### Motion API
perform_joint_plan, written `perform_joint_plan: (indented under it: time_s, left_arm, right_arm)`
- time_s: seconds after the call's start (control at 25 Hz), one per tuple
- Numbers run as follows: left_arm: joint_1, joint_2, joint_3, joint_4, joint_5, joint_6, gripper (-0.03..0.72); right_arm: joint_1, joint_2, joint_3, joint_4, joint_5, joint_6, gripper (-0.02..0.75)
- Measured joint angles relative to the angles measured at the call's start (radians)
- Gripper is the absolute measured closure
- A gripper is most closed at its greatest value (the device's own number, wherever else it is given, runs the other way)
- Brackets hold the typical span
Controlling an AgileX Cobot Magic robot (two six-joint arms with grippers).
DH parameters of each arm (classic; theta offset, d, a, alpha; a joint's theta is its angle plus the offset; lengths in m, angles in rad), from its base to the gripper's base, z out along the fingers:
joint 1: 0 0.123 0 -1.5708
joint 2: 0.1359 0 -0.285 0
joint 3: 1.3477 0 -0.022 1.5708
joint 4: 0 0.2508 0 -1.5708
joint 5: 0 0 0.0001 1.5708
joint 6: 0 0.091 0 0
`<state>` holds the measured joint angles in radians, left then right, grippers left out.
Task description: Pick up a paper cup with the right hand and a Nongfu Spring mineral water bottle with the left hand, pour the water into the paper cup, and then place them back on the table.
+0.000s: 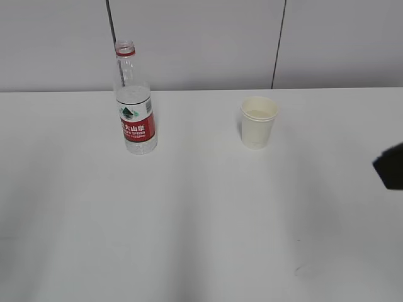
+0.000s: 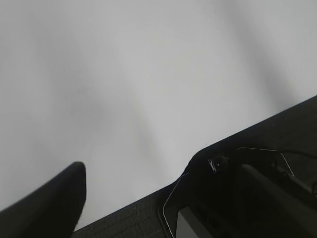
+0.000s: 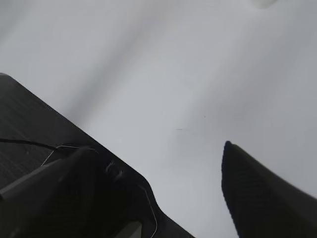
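Observation:
The Nongfu Spring mineral water bottle [image 1: 135,100] stands upright at the back left of the white table [image 1: 189,214]. It has no cap, and the water reaches to just above its red-and-white label. The paper cup [image 1: 258,122] stands upright at the back right, about a bottle's height away from it. Only a black tip of my right hand [image 1: 390,167] shows at the right edge, well clear of the cup. In the right wrist view my right gripper [image 3: 153,191] is open over bare table. My left gripper [image 2: 158,201] is open and empty, and it is out of the exterior view.
A small dark scratch mark [image 1: 299,272] lies on the table at the front right and also shows in the right wrist view [image 3: 179,129]. Both wrist views show the table's edge with dark floor [image 2: 129,220] beyond it. A grey panelled wall [image 1: 201,38] stands behind the table.

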<state>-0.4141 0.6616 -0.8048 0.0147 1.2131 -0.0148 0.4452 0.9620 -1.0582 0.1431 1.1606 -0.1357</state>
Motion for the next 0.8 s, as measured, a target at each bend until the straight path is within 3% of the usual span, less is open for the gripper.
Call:
perform_joint_plan:
  time_s: [0.16,0.28,0.8]
  left_arm:
    - [0.000,-0.133,0.087,0.007,-0.025,0.000,0.070]
    - [0.000,-0.216,0.135,0.032,-0.034,0.002,0.059]
    - [0.000,-0.335,0.256,0.043,-0.137,0.003,0.120]
  right_arm:
    - [0.000,-0.147,0.134,-0.018,-0.025,0.008,0.145]
    - [0.000,-0.253,0.237,-0.027,-0.038,0.020,0.145]
    - [0.000,-0.677,0.604,-0.173,-0.134,0.117,0.145]
